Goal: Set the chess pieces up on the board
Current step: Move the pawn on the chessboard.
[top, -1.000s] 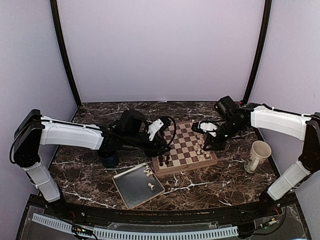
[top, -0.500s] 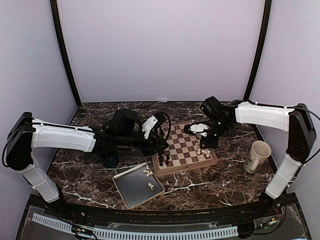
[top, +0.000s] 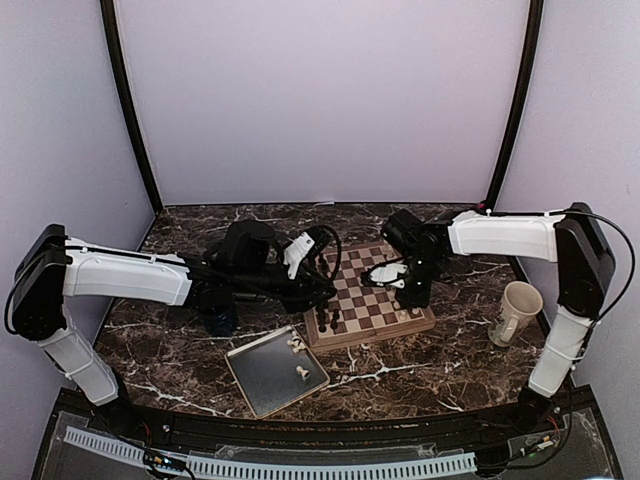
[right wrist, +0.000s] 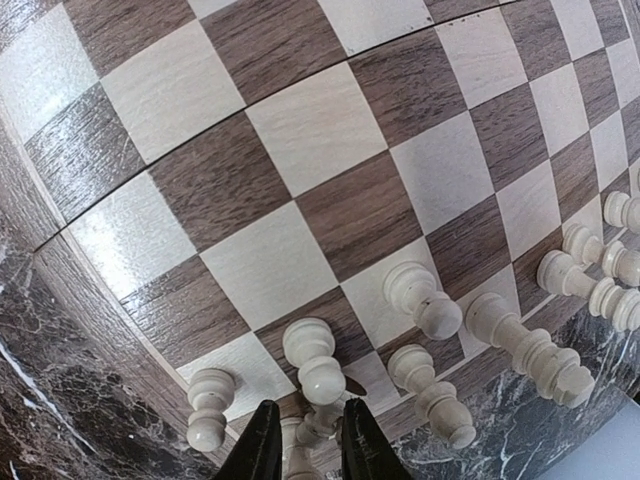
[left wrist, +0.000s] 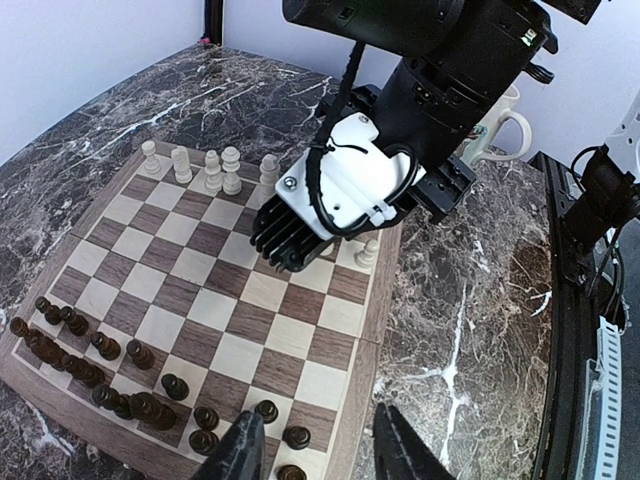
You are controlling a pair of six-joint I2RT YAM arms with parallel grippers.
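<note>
The board (top: pixel 368 290) lies mid-table. Cream chess pieces (top: pixel 402 300) stand along its right side and dark pieces (top: pixel 328 318) along its left. My right gripper (top: pixel 410 292) is low over the cream rows. In the right wrist view its fingers (right wrist: pixel 262 445) are closing on a cream chess piece (right wrist: pixel 312 428) at the board's edge, with other cream pieces (right wrist: pixel 425 300) standing just beyond. My left gripper (left wrist: pixel 320 455) is open with nothing between its fingers. It hovers over the board's dark-piece corner (left wrist: pixel 100 350).
A grey metal tray (top: pixel 262 385) in front of the board holds loose cream pieces (top: pixel 296 345). A cream mug (top: pixel 518 312) stands at the right. A dark blue object (top: pixel 220 320) sits under the left arm. The right arm's wrist (left wrist: pixel 440 60) reaches over the board.
The right arm swung left, keeping its gripper by the cream rows while its jaws narrowed onto a piece. The left arm drew back slightly to the left, still open.
</note>
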